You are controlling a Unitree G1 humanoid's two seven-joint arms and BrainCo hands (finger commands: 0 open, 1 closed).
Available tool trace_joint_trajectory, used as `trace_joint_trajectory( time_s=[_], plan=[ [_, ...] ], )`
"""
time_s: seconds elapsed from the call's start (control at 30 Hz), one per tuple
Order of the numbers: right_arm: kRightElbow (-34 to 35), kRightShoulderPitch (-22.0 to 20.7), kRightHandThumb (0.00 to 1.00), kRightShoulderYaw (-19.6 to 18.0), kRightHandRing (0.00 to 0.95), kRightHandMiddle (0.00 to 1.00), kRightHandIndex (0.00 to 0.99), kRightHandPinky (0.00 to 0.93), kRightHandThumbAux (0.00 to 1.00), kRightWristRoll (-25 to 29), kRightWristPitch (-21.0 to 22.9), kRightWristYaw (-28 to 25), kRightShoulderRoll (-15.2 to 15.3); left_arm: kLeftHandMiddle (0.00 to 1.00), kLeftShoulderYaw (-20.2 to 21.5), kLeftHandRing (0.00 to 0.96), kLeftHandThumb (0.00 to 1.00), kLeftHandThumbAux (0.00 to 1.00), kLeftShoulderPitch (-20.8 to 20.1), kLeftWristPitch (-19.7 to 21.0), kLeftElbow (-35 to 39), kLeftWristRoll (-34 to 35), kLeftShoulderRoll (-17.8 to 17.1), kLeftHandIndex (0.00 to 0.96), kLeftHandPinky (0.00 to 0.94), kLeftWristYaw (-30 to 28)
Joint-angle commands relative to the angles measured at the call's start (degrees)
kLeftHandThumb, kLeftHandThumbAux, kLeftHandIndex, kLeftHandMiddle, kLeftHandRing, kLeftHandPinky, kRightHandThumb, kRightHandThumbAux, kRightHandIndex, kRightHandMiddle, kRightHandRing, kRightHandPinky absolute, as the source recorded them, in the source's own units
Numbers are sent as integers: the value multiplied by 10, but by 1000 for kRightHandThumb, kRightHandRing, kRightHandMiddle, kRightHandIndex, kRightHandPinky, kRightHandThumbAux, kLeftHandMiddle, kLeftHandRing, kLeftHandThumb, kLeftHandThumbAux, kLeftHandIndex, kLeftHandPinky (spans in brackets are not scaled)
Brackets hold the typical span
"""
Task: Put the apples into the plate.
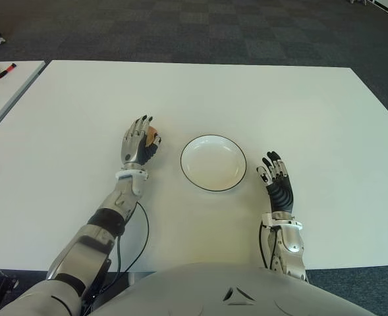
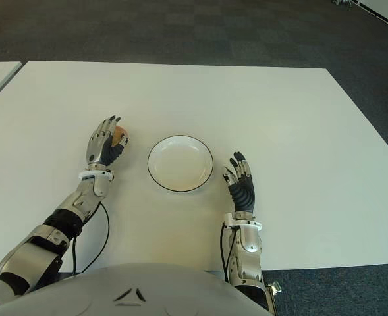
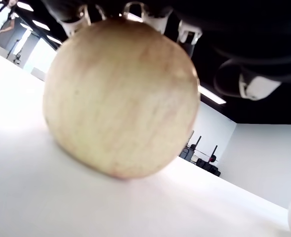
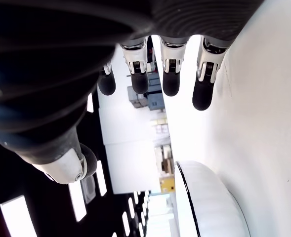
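Currently plate [image 1: 213, 163] holds nothing; left robot hand [image 1: 139, 145] cups apple [image 1: 153, 137] on table [image 1: 279, 105]; right robot hand [image 1: 277, 178] open.

Silver-grey arms, black cables, dark-tipped left robot hand [image 1: 138, 146].

Even overhead light washes the white table [image 1: 259, 105] bright, with only faint, soft shadows close under the left hand [image 1: 138, 146] and right hand [image 1: 276, 178]. In the left wrist view the apple [image 3: 120, 98] fills the frame, perhaps slightly soft, under dark backlit fingers [image 3: 244, 81].
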State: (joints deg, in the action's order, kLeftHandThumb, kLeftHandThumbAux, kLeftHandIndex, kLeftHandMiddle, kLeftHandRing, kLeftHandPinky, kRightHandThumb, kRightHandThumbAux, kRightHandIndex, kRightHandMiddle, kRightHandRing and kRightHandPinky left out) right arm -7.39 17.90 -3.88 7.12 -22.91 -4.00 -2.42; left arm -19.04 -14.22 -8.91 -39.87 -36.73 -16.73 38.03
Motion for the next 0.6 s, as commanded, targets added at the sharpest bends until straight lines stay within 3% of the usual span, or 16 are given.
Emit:
trace_joint_trajectory(
  time_s=[0.03, 0.6],
  plan=[
    [-4, -1, 387, -2, 72, 42, 80, 190, 660, 5, 0, 1, -5, 0, -2, 0, 658, 208, 13, 10, 10, -3, -3, 0, 158, -21],
    [-9, -3, 378, -2, 82, 60, 82, 196, 677, 4, -7, -2, -7, 0, 1, 29, 683, 220, 18, 13, 12, 0, -2, 0, 195, -23]
  ],
)
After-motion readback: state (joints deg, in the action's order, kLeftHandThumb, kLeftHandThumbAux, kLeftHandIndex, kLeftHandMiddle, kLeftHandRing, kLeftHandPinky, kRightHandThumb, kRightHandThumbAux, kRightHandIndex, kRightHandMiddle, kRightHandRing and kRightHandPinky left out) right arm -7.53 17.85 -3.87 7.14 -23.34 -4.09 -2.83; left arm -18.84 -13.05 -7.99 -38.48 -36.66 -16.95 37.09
